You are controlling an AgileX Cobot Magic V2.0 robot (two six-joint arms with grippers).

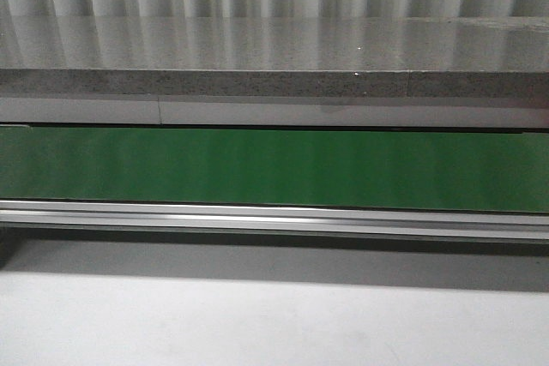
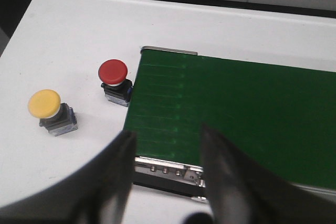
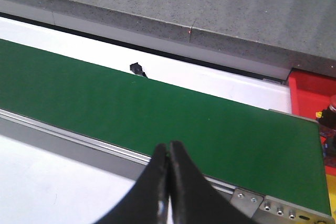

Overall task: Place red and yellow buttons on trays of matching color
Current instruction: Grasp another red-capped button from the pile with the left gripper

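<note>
- A green belt (image 1: 274,169) runs across the whole front view, with a metal rail (image 1: 274,216) along its near edge and a grey stone ledge (image 1: 274,83) behind it.
- The white table (image 2: 79,30) carries the belt; the left wrist view shows the belt's end on it.
- A red tray (image 3: 310,90) sits past the belt's other end, seen only at the edge of the right wrist view; something dark lies in it, too cut off to name.
- The left gripper (image 2: 167,150) hangs over the belt's rail near its end, fingers spread apart, nothing between them.
- The right gripper (image 3: 168,156) hangs over the rail too, fingers pressed together, empty.
- The red button (image 2: 113,72) stands on the table, just beside the belt's end.
- The yellow button (image 2: 44,103) stands on the table near the red one, farther from the belt.
</note>
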